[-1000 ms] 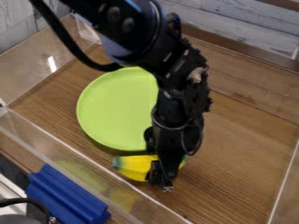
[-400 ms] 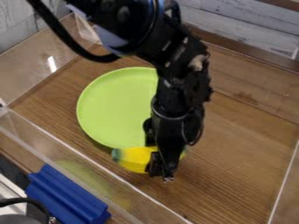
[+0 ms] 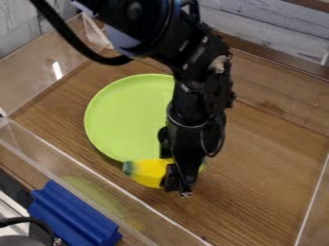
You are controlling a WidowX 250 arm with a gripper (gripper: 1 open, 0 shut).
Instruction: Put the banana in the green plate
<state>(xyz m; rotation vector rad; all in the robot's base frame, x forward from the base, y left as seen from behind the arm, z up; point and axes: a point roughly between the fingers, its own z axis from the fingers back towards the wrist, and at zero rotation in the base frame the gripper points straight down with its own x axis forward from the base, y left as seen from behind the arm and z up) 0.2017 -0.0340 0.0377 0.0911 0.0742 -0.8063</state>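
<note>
You have a blue ribbed plastic block [image 3: 71, 219] lying at the near left corner, outside the clear plastic wall [image 3: 77, 173] that fences the work area; a second clear panel [image 3: 33, 72] stands along the left side. Nothing lies between the short, curved bright-yellow toy banana with a green tip [image 3: 150, 172] and the large round lime-green plate with a shallow raised rim [image 3: 129, 117]; the plate is just beyond the banana, its near rim touching or almost touching the fruit, and the arm's lower links cover the plate's right edge from your view.

The wooden desk [image 3: 264, 144] has a brown plank grain running from far left to near right. Behind it you see a pale wall of whitish boards [image 3: 276, 24] at the far right.

The black robot arm [image 3: 193, 82] comes in from the top left, bends over the plate and drops nearly straight down at the plate's near right edge. Its black claw [image 3: 178, 181] points down at the desk and pinches the banana, whose yellow body and green tip stick out to the left of the fingers. The banana sits low, at or just above the desk surface, not on the plate; you cannot tell whether it is lifted clear of the wood.
</note>
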